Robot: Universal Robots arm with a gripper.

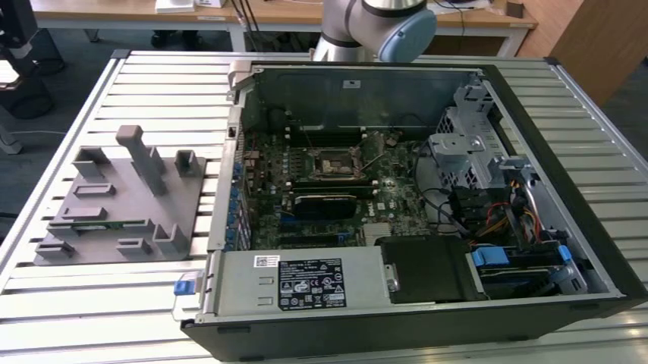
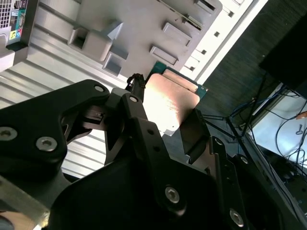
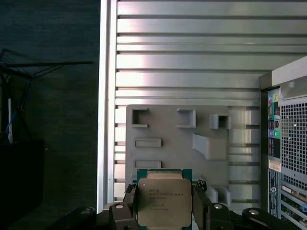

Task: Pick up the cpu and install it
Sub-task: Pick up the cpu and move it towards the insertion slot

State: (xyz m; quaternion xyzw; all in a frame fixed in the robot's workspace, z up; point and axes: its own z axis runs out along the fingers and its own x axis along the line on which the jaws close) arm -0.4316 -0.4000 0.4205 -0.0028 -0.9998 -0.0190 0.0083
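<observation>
The pincer (image 3: 165, 208) is clamped on the cpu (image 3: 164, 201) – a finger against each opposite edge, the silvery plate showing in both wrist views. Beyond it the grey holder block (image 3: 182, 143) lies on the slatted tabletop (image 3: 192, 57) – at the exterior view's left of the open computer case (image 1: 405, 189).

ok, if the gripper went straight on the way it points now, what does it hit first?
Likely the grey fixture plate on the slatted table. In the first wrist view it lies straight beyond the gripper, which is shut on the cpu. Depth is unclear.
</observation>
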